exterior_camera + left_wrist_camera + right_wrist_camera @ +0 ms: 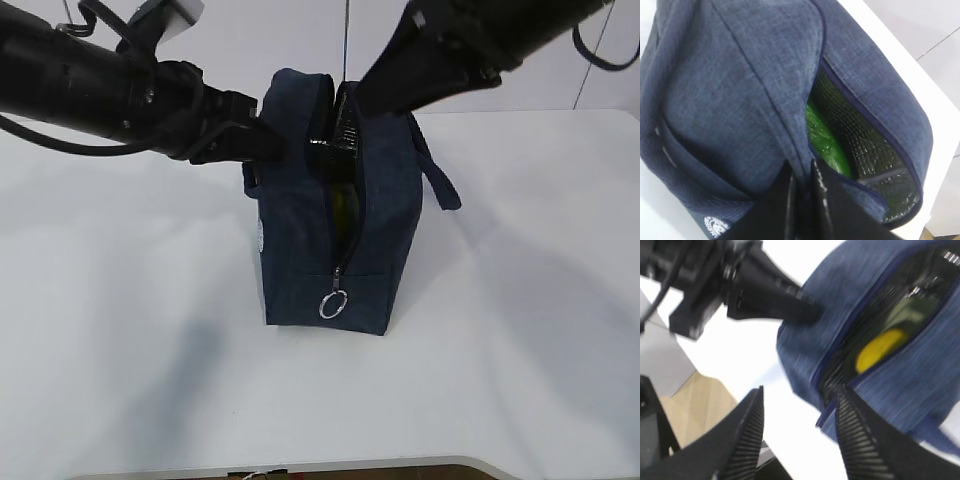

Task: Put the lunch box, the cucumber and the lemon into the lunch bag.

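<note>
The boxy dark navy fabric lunch bag stands upright on the white surface, its zipper open down the front. Inside the black lining lie the bright yellow lemon and something glossy green, probably the cucumber.

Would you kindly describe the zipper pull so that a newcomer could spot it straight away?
Start at the lunch bag, the dark navy fabric box standing in the middle of the white table. Follow the open zipper down its near end face to where it stops, low on the bag. There hangs the zipper pull, a thin silvery metal ring, the only shiny thing on the bag's outside.
</note>
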